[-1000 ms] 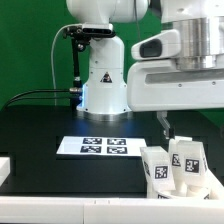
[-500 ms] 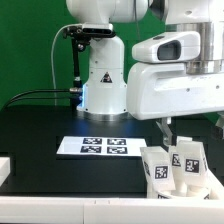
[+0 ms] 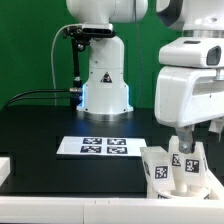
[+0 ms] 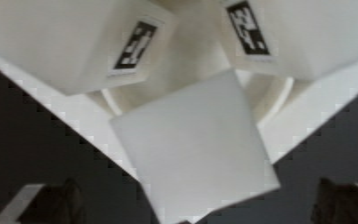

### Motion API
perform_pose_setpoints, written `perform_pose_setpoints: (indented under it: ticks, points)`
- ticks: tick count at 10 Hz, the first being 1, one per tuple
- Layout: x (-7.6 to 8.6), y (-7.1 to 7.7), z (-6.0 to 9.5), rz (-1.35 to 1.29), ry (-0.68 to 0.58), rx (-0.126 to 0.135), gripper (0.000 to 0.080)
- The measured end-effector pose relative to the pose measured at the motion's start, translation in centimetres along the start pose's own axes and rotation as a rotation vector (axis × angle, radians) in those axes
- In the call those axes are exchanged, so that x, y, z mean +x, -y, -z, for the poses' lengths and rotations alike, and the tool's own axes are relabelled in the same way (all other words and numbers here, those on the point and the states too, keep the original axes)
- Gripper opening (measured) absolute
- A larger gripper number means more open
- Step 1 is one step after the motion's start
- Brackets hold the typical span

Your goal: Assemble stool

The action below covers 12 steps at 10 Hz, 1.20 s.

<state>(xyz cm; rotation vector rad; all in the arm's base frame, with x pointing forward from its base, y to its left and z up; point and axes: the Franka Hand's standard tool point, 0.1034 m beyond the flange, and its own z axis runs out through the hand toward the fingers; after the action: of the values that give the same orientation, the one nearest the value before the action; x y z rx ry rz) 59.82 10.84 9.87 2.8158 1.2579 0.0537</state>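
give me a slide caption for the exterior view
Panda arm's gripper lowered over the cluster of tagged white stool legs, marker board lying on the black table.

The gripper is plainly visible above the legs, its jaws open. In the wrist view, blurred leg parts fill the space between the dark fingers, themselves cut off by the picture's edge.

Exterior view: camera stands off the arm at about table height, facing the robot base across the black table. It is moderately near; the marker board lies mid-frame, the arm's white body fills the exterior view's right.

Wrist view: camera rides on the wrist, looking down past the gripper fingers, very close, blurred.

Shared area: the cluster of white stool legs at the exterior view's lower right, seen close as tagged white blocks.
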Motion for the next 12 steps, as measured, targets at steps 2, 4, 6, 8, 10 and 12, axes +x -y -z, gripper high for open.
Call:
perform_pose_setpoints:
  ticks: [2,4,6,8,10,12]
  points:
    - [0.0,0.4,-1.0,-0.018,0.003,0.001,0.0649]
    - [-0.2,0.8,-2.2,-0.024,0.007,0.0,0.0649]
    - [-0.3,0.6,-2.2,-0.059,0.007,-0.001,0.0636]
    - [-0.3,0.6,-2.2,-0.116,0.007,-0.001,0.0337]
    - [-0.1,0.5,-2.0,-0.295,0.006,-0.001,0.0337]
    - [-0.1,0.4,-2.3,-0.561,0.008,-0.001,0.0337]
